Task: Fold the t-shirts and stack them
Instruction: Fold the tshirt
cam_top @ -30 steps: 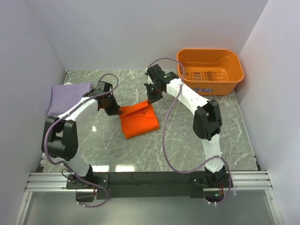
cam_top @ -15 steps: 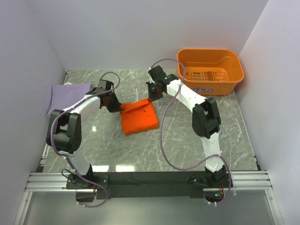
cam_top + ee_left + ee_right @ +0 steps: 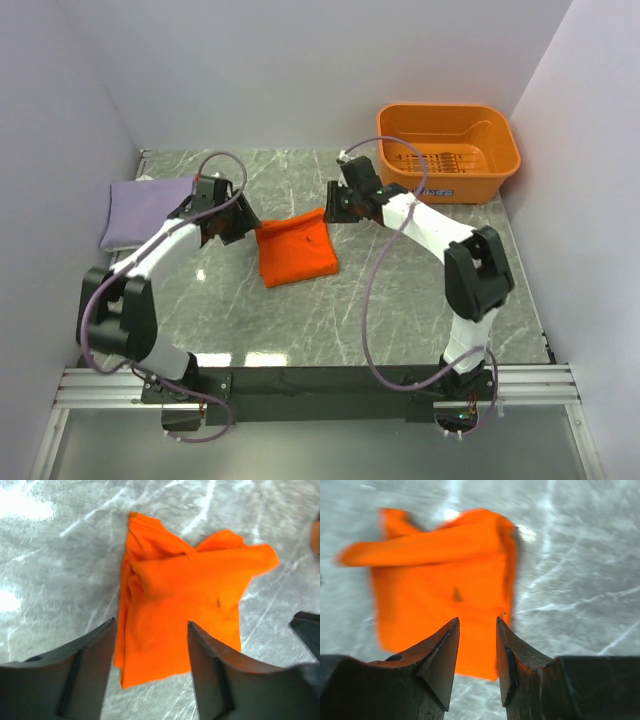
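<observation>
The orange t-shirt lies folded in a rough square on the grey marble table, its top edge rumpled. My left gripper hovers just left of it, open, nothing between its fingers; the left wrist view shows the shirt on the table beyond the spread left gripper. My right gripper hangs at the shirt's far right corner, also open and empty. From the right wrist the shirt shows blurred beyond the right gripper. The lavender t-shirt lies folded at the table's left edge.
An orange plastic basket stands at the back right corner. White walls close in the table on the left, back and right. The arms' cables loop above the table on both sides of the orange shirt.
Both grippers have opened and let go of the orange shirt. Each still hangs close to it. The shirt now rests on the table.
</observation>
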`<state>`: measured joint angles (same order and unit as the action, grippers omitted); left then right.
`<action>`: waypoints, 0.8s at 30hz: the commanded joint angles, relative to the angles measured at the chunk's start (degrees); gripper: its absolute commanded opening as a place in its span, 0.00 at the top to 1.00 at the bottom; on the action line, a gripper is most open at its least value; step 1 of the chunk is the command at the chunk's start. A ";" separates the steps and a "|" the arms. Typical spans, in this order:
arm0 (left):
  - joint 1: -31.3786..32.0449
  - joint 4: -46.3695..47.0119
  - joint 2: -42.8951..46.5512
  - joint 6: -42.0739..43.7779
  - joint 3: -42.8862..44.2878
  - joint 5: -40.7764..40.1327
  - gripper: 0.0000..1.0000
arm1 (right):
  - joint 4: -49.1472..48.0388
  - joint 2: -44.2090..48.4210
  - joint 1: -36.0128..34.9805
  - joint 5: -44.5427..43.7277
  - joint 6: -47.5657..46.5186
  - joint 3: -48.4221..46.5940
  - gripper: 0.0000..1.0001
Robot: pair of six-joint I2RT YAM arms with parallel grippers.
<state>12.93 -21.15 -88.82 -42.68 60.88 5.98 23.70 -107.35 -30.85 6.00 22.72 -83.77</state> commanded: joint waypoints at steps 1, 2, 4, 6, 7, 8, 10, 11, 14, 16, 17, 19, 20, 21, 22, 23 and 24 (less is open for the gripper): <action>1.92 3.56 5.93 2.85 -3.57 -2.72 0.39 | -14.72 5.66 0.26 7.08 0.48 3.52 0.58; 2.53 4.44 5.76 3.21 -4.19 -2.46 0.45 | -15.09 4.44 0.18 10.23 0.48 3.35 0.58; 3.59 4.80 4.01 4.52 -3.67 -1.24 0.51 | -15.88 2.59 0.27 12.71 0.22 1.95 0.58; 4.21 5.67 1.12 5.14 -2.00 -0.79 0.61 | -17.19 0.04 0.18 16.04 0.48 1.59 0.58; 4.65 5.85 -0.03 5.49 -1.30 0.08 0.62 | -18.16 -0.75 0.26 16.93 0.57 0.89 0.58; 4.65 6.03 -1.35 5.58 0.45 0.43 0.64 | -18.34 -2.50 0.27 17.90 0.40 0.28 0.58; 4.65 6.29 -5.30 5.76 2.30 0.70 0.69 | -18.00 -4.52 0.27 19.57 -0.22 -1.91 0.58; 4.65 6.12 -6.71 5.85 4.40 0.61 0.70 | -17.56 -6.71 0.44 20.10 -0.48 -2.88 0.58; 4.56 5.94 -12.07 6.20 8.72 -0.52 0.71 | -16.94 -10.76 1.14 20.72 -1.01 -6.05 0.58; 4.30 5.50 -16.11 6.38 11.00 -1.05 0.72 | -17.98 -13.31 2.54 21.51 0.13 -7.72 0.59; 4.12 5.24 -17.34 6.29 13.36 -0.79 0.71 | -18.51 -14.11 2.90 21.60 0.74 -8.16 0.58; 3.60 4.98 -21.04 6.03 16.27 -0.01 0.71 | -19.83 -16.65 3.86 22.21 2.41 -9.66 0.59; 3.33 5.06 -22.18 5.76 16.98 0.35 0.70 | -20.01 -17.53 4.65 22.39 2.94 -10.27 0.59; 3.16 5.15 -24.02 5.41 17.60 1.57 0.69 | -20.27 -18.33 5.09 22.39 3.47 -11.49 0.59; 2.72 5.32 -24.82 5.15 18.39 2.19 0.69 | -20.62 -19.73 5.45 22.48 4.52 -12.03 0.59; 2.54 5.59 -25.44 4.80 18.66 2.72 0.68 | -20.80 -20.35 6.15 22.56 5.13 -12.47 0.59; 2.11 5.85 -26.31 4.27 18.83 3.85 0.67 | -20.98 -20.79 6.50 22.30 6.45 -13.26 0.59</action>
<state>16.19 -16.69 -113.49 -38.11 77.30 7.11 6.20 -127.07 -25.91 27.49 25.98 -93.45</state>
